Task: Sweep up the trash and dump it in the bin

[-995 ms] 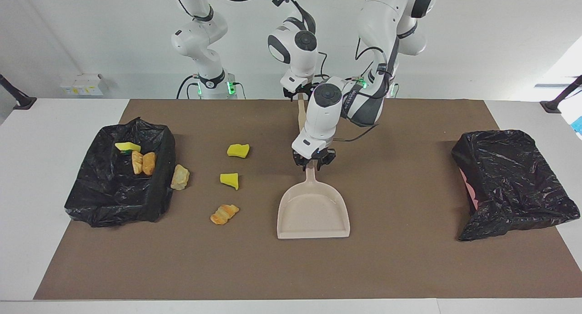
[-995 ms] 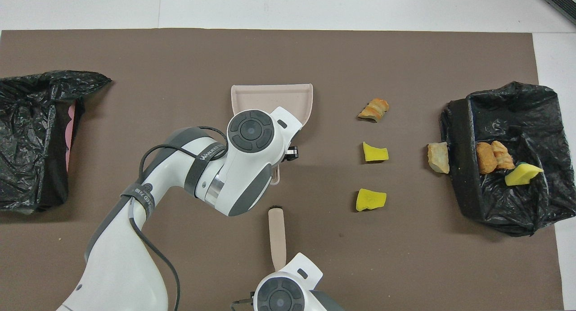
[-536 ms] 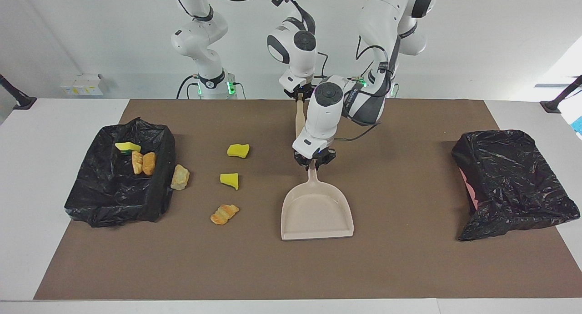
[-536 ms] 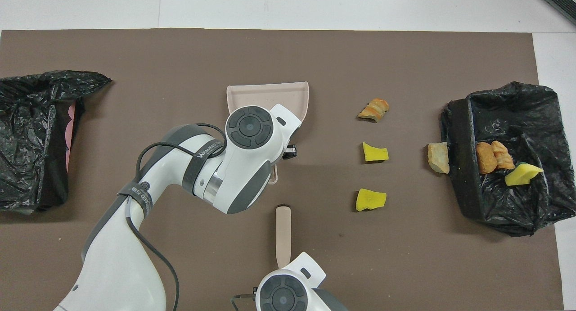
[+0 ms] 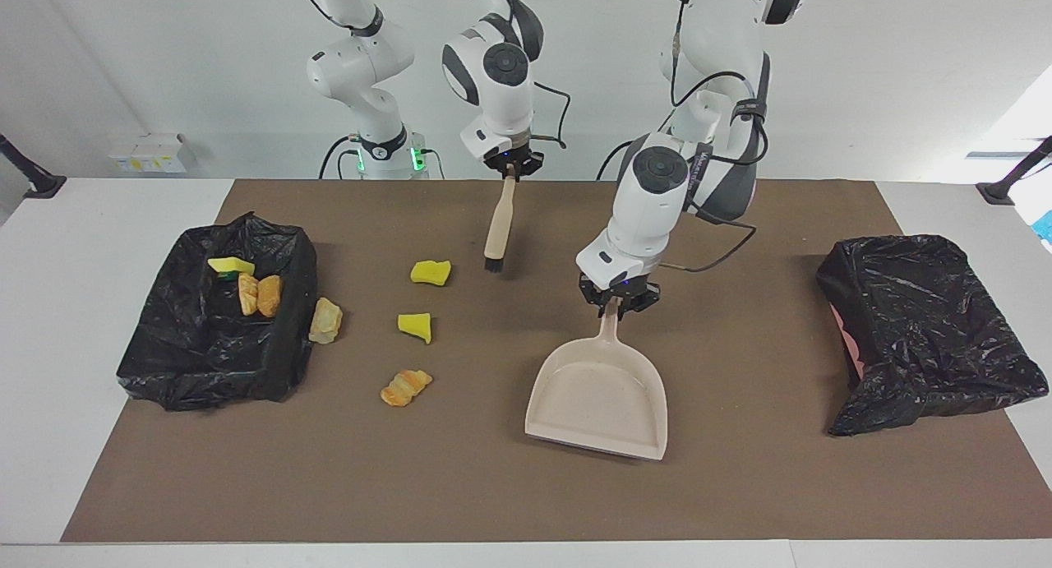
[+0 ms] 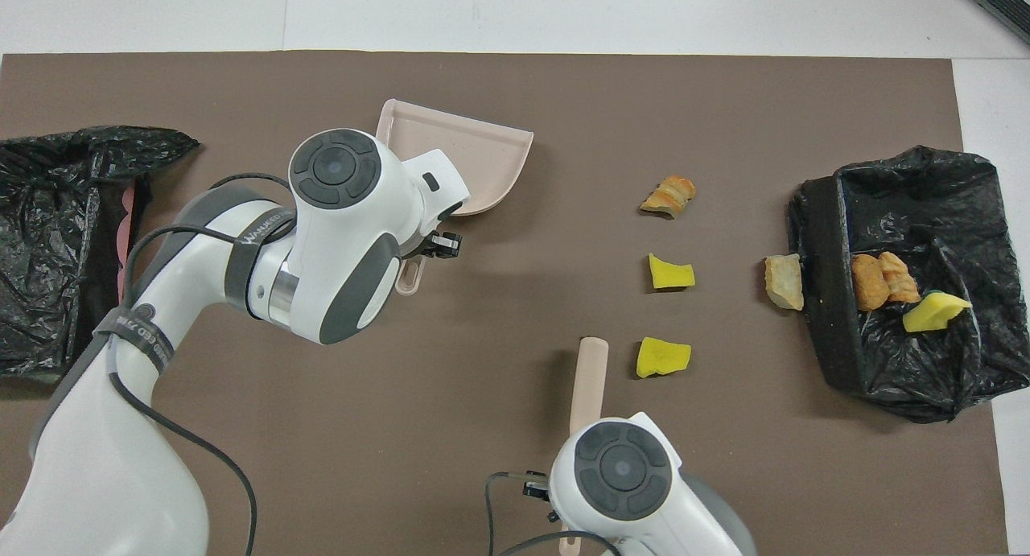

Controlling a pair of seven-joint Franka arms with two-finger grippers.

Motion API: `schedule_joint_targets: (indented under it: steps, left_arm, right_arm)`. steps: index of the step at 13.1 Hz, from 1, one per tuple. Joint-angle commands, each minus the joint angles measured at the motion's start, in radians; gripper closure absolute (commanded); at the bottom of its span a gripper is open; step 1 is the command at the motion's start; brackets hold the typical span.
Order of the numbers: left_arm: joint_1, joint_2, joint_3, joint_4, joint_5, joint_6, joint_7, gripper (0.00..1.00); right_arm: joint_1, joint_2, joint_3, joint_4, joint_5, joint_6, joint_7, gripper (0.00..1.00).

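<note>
Left end effector (image 5: 618, 303) clamps the dustpan (image 5: 598, 402) handle, mouth pointing away from the robots; right end effector (image 5: 511, 167) clamps the brush (image 5: 498, 227), bristles down, beside the trash (image 5: 431, 273).

We're seeing just one bit of print: a strap (image 6: 257, 228) wrapped around the left arm's forearm is carrying white lettering, but we're making out only part of the word. A second strap (image 6: 141, 335) lower on that arm is showing more white characters, too small for us to read. In the facing view, a white box (image 5: 148, 153) by the wall is showing yellow marks, also unreadable. We're finding nothing else legible.
</note>
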Motion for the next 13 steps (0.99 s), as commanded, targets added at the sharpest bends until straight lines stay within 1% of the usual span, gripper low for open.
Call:
schedule_joint_targets:
  steps: [1, 2, 5, 6, 7, 8, 10, 11, 12, 13]
  left_arm:
    - [0.035, -0.02, -0.007, -0.008, 0.019, -0.063, 0.23, 1.0]
    - [0.041, -0.022, -0.006, -0.008, 0.019, -0.077, 0.358, 1.0]
    - [0.058, -0.029, -0.001, -0.011, 0.028, -0.135, 0.583, 1.0]
    - [0.06, -0.032, -0.001, -0.019, 0.06, -0.137, 0.66, 1.0]
    - [0.061, -0.036, -0.001, -0.023, 0.085, -0.137, 0.741, 1.0]
    - [0.061, -0.039, -0.001, -0.028, 0.096, -0.137, 0.821, 1.0]
    - [0.061, -0.048, -0.001, -0.048, 0.123, -0.123, 0.96, 1.0]
    - [0.058, -0.054, -0.001, -0.06, 0.134, -0.123, 1.005, 1.0]
    - [0.049, -0.068, -0.001, -0.084, 0.162, -0.122, 1.039, 1.0]
    - [0.044, -0.083, -0.002, -0.112, 0.198, -0.108, 1.071, 1.0]
  right_arm:
    - [-0.067, -0.041, 0.008, -0.005, -0.133, -0.088, 0.027, 1.0]
    - [-0.105, -0.039, 0.008, -0.004, -0.19, -0.102, 0.023, 1.0]
    - [-0.194, -0.022, 0.008, 0.002, -0.362, -0.137, -0.055, 1.0]
    - [-0.242, 0.001, 0.008, 0.017, -0.393, -0.141, -0.106, 1.0]
    - [-0.312, 0.022, 0.008, 0.031, -0.41, -0.139, -0.197, 1.0]
    - [-0.354, 0.035, 0.009, 0.037, -0.452, -0.133, -0.28, 1.0]
    - [-0.379, 0.083, 0.009, 0.049, -0.575, -0.115, -0.349, 1.0]
    - [-0.4, 0.091, 0.008, 0.049, -0.601, -0.098, -0.358, 1.0]
    - [-0.417, 0.094, 0.008, 0.049, -0.617, -0.095, -0.387, 1.0]
    - [-0.426, 0.099, 0.008, 0.052, -0.66, -0.082, -0.41, 1.0]
